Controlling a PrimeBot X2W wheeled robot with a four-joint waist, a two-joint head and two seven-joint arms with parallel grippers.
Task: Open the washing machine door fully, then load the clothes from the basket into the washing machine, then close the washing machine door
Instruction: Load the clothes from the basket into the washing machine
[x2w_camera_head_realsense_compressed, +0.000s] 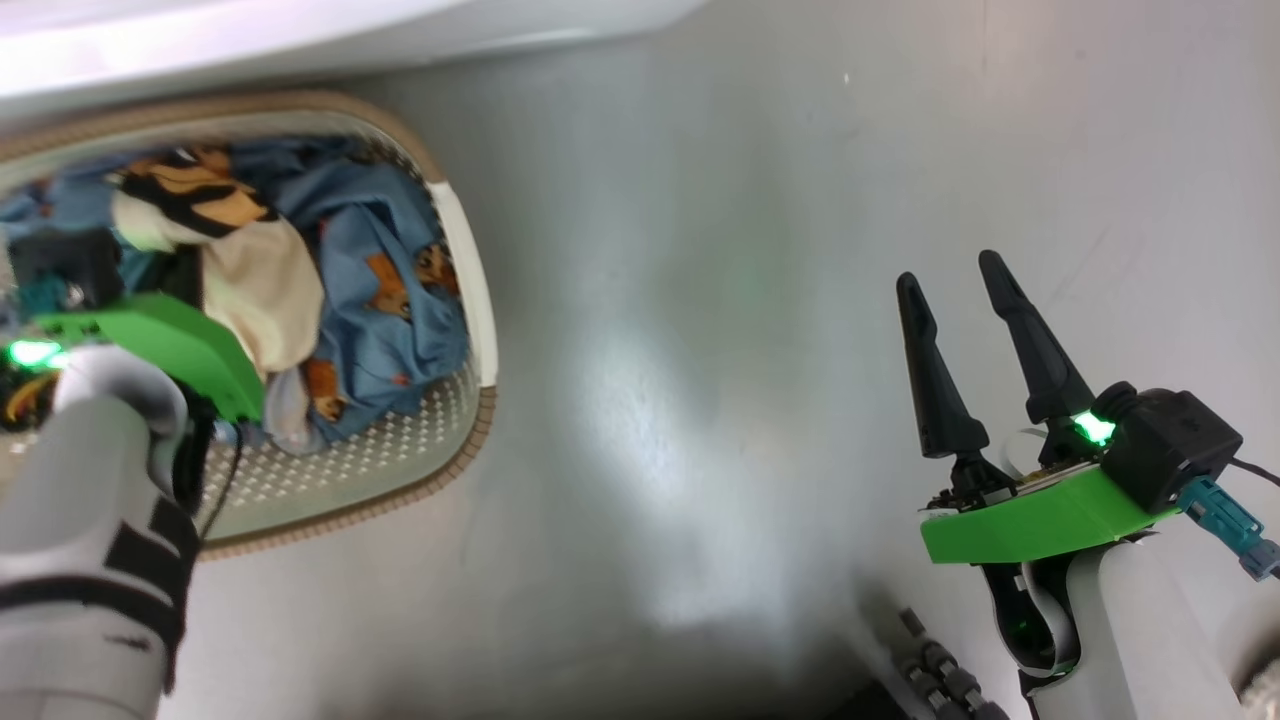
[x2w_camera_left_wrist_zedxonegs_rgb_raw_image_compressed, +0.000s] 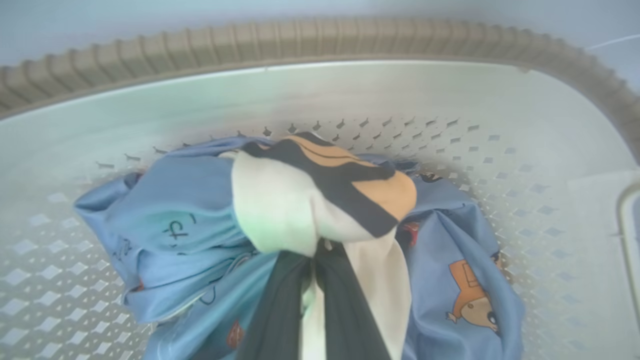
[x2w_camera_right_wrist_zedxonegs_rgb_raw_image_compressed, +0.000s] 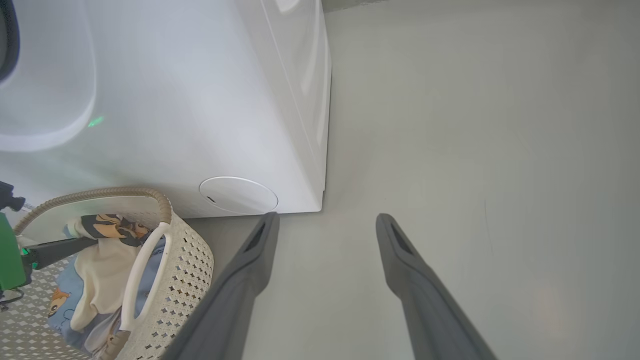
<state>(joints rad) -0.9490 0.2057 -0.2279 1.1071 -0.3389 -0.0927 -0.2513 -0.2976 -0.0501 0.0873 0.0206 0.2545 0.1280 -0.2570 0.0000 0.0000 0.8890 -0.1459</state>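
Clothes (x2w_camera_left_wrist_zedxonegs_rgb_raw_image_compressed: 190, 200) heaped in basket (x2w_camera_left_wrist_zedxonegs_rgb_raw_image_compressed: 320, 40). Left gripper (x2w_camera_left_wrist_zedxonegs_rgb_raw_image_compressed: 314, 260) jaws pinched on the topmost piece, other pieces left, right and under the jaws, basket wall beyond the tips. Right gripper (x2w_camera_right_wrist_zedxonegs_rgb_raw_image_compressed: 326, 220) jaws spread over floor (x2w_camera_right_wrist_zedxonegs_rgb_raw_image_compressed: 475, 150), well right of basket. Washing machine (x2w_camera_right_wrist_zedxonegs_rgb_raw_image_compressed: 200, 100) ahead-left of those jaws, basket just before it.

Grey floor (x2w_camera_head_realsense_compressed: 750, 250) under the basket (x2w_camera_head_realsense_compressed: 400, 455) and washing machine (x2w_camera_right_wrist_zedxonegs_rgb_raw_image_compressed: 175, 100)

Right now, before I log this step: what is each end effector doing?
Left end effector: closed on the cream-white garment in the basket.
Right end effector: open, holding nothing.
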